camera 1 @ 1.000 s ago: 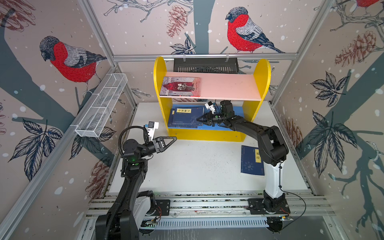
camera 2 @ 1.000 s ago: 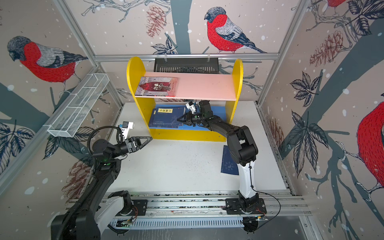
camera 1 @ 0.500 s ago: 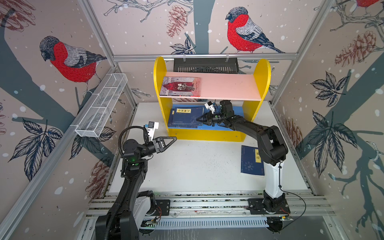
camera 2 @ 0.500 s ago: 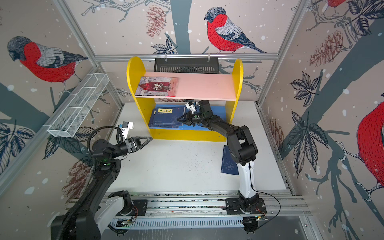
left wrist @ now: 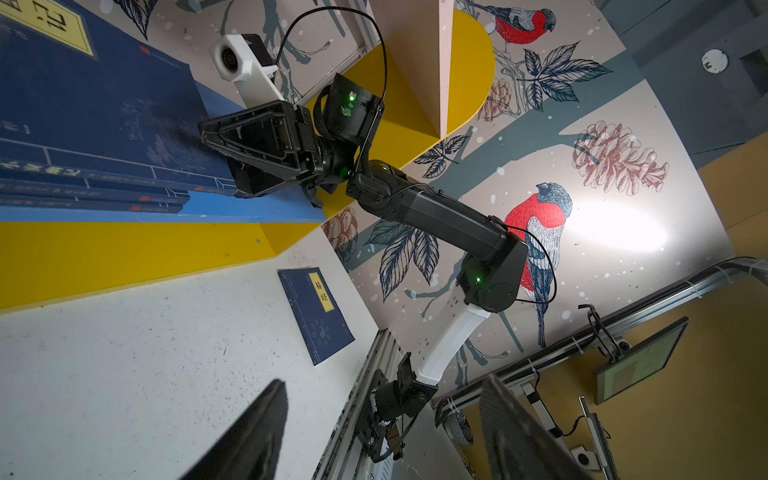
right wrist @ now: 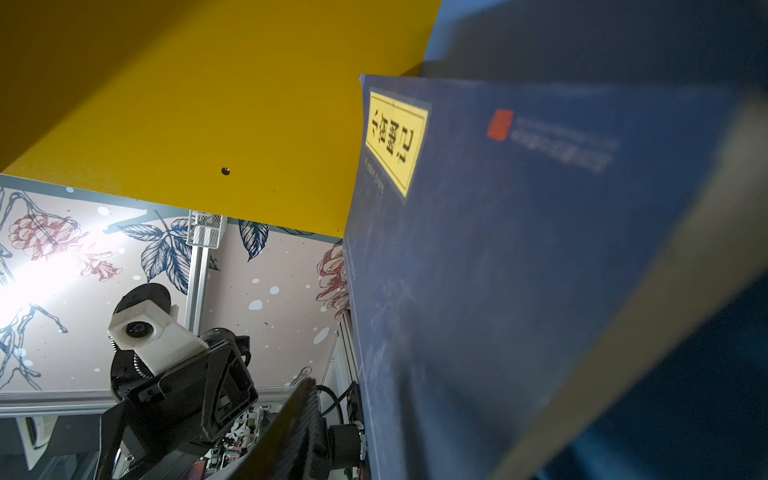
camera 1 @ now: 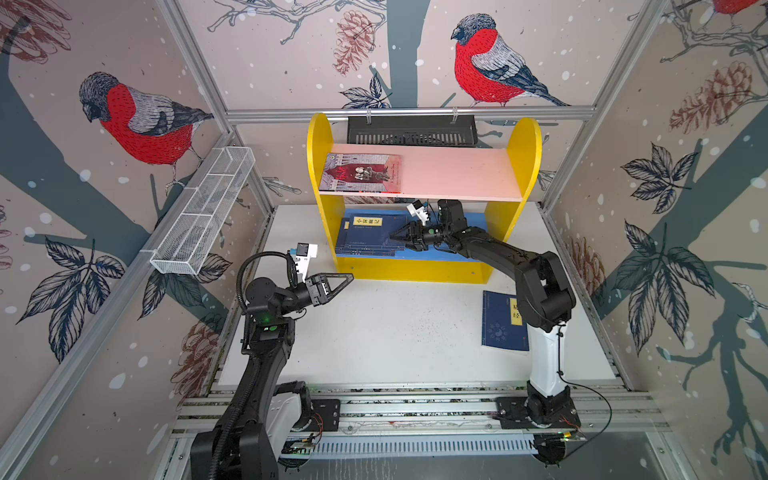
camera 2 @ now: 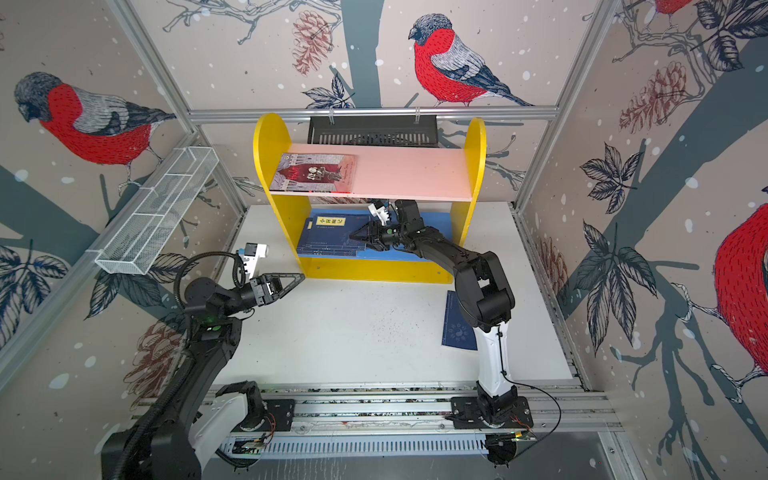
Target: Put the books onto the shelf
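The shelf [camera 1: 424, 270] stands at the back of the table. A grey-and-red book [camera 1: 361, 172] lies flat on its pink upper board. A stack of navy books [camera 1: 370, 237] lies on the blue lower board. My right gripper [camera 1: 395, 237] reaches in under the pink board, open. Its fingers [left wrist: 249, 137] straddle the right edge of the top navy book [right wrist: 498, 249], one standing clear of it. Another navy book [camera 1: 500, 322] lies flat on the table beside the right arm. My left gripper [camera 1: 347, 278] hovers open and empty over the table's left side.
A black slotted tray [camera 1: 411, 131] hangs on the back rail behind the shelf. A white wire basket [camera 1: 203, 212] hangs on the left wall. The arms' mounting rail [camera 1: 374, 407] runs along the table's front edge.
The right gripper's jaws have parted at the edge of the navy stack. The left arm has not moved.
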Available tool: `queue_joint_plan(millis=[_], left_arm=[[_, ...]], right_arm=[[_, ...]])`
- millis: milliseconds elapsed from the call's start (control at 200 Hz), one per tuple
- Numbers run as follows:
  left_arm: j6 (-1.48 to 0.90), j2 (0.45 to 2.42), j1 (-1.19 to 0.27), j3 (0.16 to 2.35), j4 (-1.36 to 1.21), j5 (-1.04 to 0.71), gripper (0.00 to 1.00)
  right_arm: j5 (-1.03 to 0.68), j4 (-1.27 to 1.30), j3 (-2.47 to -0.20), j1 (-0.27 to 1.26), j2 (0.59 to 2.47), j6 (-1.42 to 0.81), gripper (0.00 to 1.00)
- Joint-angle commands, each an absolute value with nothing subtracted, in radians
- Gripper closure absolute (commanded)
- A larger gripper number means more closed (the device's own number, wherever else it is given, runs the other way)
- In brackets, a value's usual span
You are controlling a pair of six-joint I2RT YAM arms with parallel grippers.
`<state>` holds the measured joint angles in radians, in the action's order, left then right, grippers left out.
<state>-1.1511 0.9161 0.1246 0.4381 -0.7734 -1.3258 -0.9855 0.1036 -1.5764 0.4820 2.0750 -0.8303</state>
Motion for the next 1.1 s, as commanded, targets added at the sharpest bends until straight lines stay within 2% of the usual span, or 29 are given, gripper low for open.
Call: queue_joint_plan(millis=[0, 235, 420, 696, 861, 1096], left_arm=[[-1.148, 0.910, 0.124, 0.446, -0.793, -1.334, 0.26], [-1.148, 0.908, 0.124, 0.447, -0.790, -1.332, 0.26], [-1.150, 0.908, 0.124, 0.446, -0.791, -1.331, 0.26], [-1.152, 0.910, 0.124, 0.448, -0.789, -1.336, 0.26], [-1.152, 0.911, 0.124, 0.448, -0.790, -1.336, 0.26], [-1.151, 0.908, 0.124, 0.445, -0.789, -1.336, 0.26]], right_arm=[[-0.861, -0.005, -1.579, 0.478, 2.060, -0.781, 0.44], [-0.765, -0.114, -1.590, 0.482, 2.032, -0.721, 0.40], [-0.680, -0.103, -1.554, 0.479, 1.982, -0.716, 0.40], [-0.611, -0.008, -1.502, 0.480, 1.918, -0.724, 0.49], [-0.617, -0.021, -1.528, 0.481, 1.937, -0.721, 0.56], [-0.615, -0.024, -1.546, 0.489, 1.959, -0.719, 0.61]])
